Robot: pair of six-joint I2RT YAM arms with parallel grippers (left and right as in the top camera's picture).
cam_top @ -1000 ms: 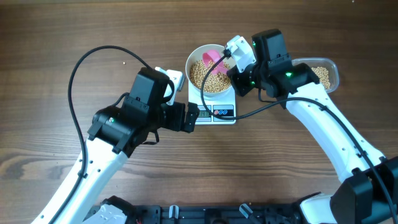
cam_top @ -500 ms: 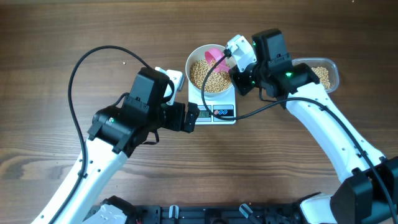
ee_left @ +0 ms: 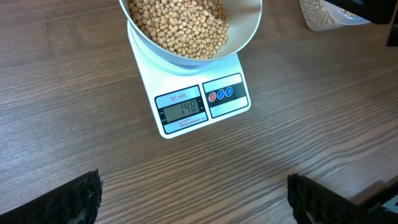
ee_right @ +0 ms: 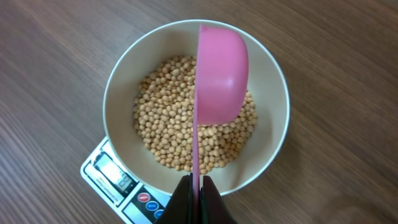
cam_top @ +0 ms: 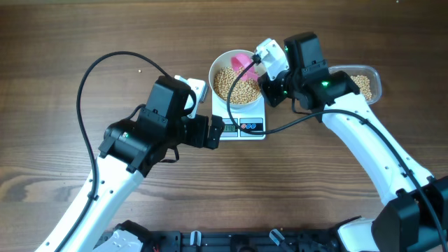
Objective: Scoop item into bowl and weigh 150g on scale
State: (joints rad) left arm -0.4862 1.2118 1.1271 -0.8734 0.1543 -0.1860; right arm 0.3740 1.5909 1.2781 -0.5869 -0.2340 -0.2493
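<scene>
Reaching across from the right, the right gripper (cam_top: pixel 260 68) holds a pink scoop (cam_top: pixel 241 64) over the white bowl (cam_top: pixel 214 70) of tan beans (cam_top: pixel 236 89) on the scale (cam_top: pixel 252 128); a clear tub (cam_top: pixel 373 78) sits partly hidden by its arm. Left wrist: the left gripper (ee_left: pixel 196 208) is wide open, facing the scale's display. Right wrist: jaws clamp the scoop's thin handle.

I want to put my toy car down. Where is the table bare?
The table is bare in front of the scale and across its top-left corner. It is crowded around the bowl, pink scoop and clear tub.
</scene>
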